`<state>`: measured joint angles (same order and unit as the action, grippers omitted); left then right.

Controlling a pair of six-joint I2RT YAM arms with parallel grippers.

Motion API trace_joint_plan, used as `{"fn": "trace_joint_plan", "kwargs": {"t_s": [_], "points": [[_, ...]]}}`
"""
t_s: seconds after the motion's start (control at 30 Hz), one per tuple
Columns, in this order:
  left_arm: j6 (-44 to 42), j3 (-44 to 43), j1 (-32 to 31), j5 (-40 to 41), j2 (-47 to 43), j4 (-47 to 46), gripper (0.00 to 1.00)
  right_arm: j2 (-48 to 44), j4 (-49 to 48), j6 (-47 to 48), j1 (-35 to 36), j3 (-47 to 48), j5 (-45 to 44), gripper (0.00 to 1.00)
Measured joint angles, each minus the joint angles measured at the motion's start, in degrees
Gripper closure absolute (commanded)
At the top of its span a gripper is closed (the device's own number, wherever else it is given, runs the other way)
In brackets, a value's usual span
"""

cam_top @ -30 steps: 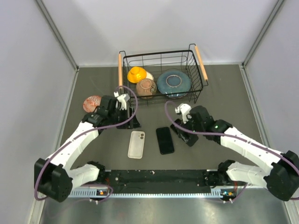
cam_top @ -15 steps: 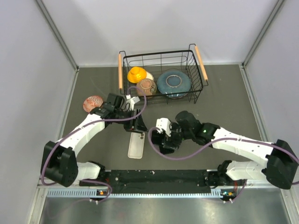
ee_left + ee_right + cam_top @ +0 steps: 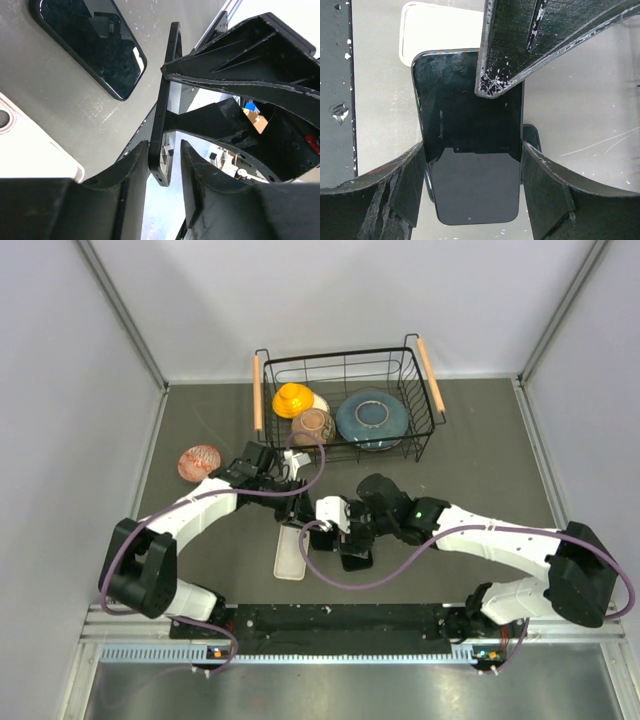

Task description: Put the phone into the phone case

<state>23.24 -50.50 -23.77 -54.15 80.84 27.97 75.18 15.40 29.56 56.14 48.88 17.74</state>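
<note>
Right claw [image 3: 343,540], top view: jaws spread, holding a phone up above another, which lies on the table [image 3: 450,470] just right of the case [image 3: 289,558]; left claw [image 3: 298,502] hangs at the case's far end, its purpose there uncertain. Left wrist: its nearly closed fingers [image 3: 125,185] flank a thin dark slab [image 3: 162,115], edge-on, the held phone. Right wrist alone shows the phone spanning the jaw gap, gripped across its width.

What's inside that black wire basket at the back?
An orange bowl, a brown bowl and a blue plate sit in the wire basket. A pale dish behind the orange bowl is mostly covered.
</note>
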Motion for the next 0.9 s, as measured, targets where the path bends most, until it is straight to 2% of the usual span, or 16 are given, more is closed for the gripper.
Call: {"fn": "trace_joint_plan", "kwargs": {"t_s": [0.1,0.17,0.3,0.43,0.57,0.77,0.9], "points": [[-0.04,0.04,-0.02,-0.33,0.81,-0.11,0.92,0.00,0.00,0.46,0.00,0.00,0.00,0.64],[0.52,0.04,0.00,-1.18,1.09,-0.31,0.99,0.00,0.00,0.74,0.00,-0.02,-0.17,0.58],[1.92,0.04,0.07,-2.03,1.44,-1.27,1.00,-0.02,-0.13,0.66,0.00,-0.11,-0.76,0.31],[3.76,0.57,0.13,-2.16,1.44,-3.28,1.00,-0.98,-2.49,-1.25,0.00,-1.79,-1.73,0.22],[6.10,1.57,-0.13,-1.38,0.50,-5.53,1.00,-6.19,-8.81,-5.90,0.02,-6.32,-2.01,0.01],[9.66,1.92,-0.22,-0.22,-4.15,-8.39,1.00,-17.33,-18.01,-14.34,0.02,-12.96,-2.19,0.01],[12.68,3.08,-0.22,0.20,-7.50,-12.04,1.00,-22.56,-21.07,-23.04,0.11,-15.56,-6.43,0.06]]}}
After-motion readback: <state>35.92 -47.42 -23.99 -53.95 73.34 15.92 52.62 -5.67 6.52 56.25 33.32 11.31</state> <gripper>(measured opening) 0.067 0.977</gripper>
